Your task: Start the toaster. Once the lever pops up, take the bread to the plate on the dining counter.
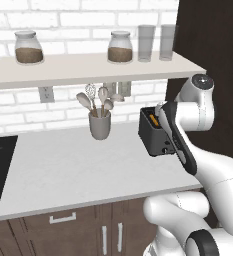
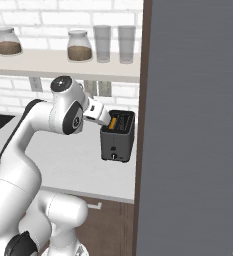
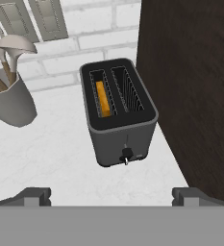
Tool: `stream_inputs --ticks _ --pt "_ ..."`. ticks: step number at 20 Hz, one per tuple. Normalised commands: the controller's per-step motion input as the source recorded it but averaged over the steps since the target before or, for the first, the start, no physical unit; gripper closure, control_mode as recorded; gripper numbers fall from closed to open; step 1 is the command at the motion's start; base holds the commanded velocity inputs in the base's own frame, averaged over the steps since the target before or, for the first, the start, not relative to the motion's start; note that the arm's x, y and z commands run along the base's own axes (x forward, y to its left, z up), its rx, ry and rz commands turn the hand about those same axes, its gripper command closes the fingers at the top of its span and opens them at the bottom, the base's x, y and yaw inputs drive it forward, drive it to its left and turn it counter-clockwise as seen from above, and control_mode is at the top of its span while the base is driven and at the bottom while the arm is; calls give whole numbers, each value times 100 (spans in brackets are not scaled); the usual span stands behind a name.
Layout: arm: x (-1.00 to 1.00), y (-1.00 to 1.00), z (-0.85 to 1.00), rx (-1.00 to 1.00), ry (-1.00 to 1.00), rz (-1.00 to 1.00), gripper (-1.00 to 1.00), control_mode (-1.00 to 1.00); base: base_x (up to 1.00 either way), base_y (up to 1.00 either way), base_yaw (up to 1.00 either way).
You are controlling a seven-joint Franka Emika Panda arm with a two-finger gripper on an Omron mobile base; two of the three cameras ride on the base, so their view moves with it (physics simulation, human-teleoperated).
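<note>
Clearly past the start. Toaster [image 3: 119,110] standing on the white worktop [image 3: 60,153], just beside the dark cabinet wall [image 3: 190,86], bread [image 3: 103,98] down in its left slot. Tool [image 3: 111,194] spread wide, empty, hovering before the toaster. Lever apparently already pressed; carrying still ahead.

Even, bright rendered light, no glare.
Soft light falls from above: the shelf [image 1: 88,67] dims the brick wall beneath it, and the toaster [image 3: 118,110] throws only a faint shadow on the counter [image 3: 60,153]. Edges look slightly coarse and pixelated in all views; no blur, no edge distortion.
</note>
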Motion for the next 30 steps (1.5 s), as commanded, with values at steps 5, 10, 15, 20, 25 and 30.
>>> stream_inputs --ticks 5,10,15,20,25,30 --pt "0 0 0 0 0 0 -100 -100 0 0 0" --pt "0 0 0 0 0 0 -100 -100 0 0 0" --pt "0 0 0 0 0 0 -100 -100 0 0 0" --pt "0 0 0 0 0 0 -100 -100 0 0 0" --pt "0 0 0 0 0 0 -100 -100 0 0 0" --pt "0 0 0 0 0 0 -100 -100 0 0 0"
